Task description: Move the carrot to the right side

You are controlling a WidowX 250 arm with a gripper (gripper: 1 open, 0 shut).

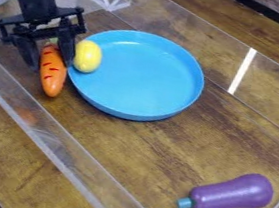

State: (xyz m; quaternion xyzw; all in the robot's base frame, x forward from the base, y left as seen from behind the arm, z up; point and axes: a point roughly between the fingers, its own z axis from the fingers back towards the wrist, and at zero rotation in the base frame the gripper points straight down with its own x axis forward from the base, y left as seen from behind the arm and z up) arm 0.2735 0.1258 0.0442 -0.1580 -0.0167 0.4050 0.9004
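The orange carrot (52, 74) lies just left of the blue plate (170, 101), its upper end under my gripper (44, 47) and its tip pointing toward the near edge. My black gripper comes down from the upper left and is shut on the carrot's upper end. The carrot's green top is hidden behind the fingers. The carrot's side is against the plate's left rim.
A yellow lemon (88, 57) rests on the plate's left edge, right beside the gripper. A purple eggplant (228, 194) lies at the lower right. A clear plastic wall (54, 147) runs along the near side of the wooden table (244, 64).
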